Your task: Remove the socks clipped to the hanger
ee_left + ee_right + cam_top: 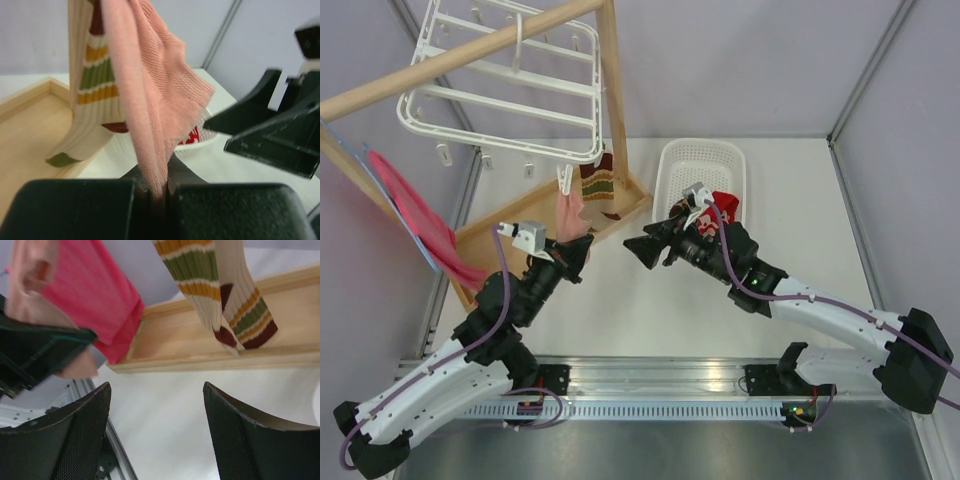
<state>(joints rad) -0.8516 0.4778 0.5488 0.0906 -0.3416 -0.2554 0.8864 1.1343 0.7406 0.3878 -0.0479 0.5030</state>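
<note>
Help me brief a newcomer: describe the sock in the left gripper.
Under the white hanger on the wooden rack, two socks dangle at its near right corner. The pale pink sock, pinched by the left gripper, is plain; the neighbouring sock is cream with green, orange and maroon stripes.

The white hanger (pixel 510 104) hooks over a wooden rack (pixel 420 73) at eleven o'clock. A pale pink sock (pixel 568 212) and a striped sock (pixel 600 188) dangle from its near edge. The left pincer (pixel 578 252) is clamped on the pale pink sock's lower end. At its three o'clock the right pincer (pixel 642 248) stands spread and empty, with a white basket (pixel 672 165) at one o'clock beyond it.
</note>
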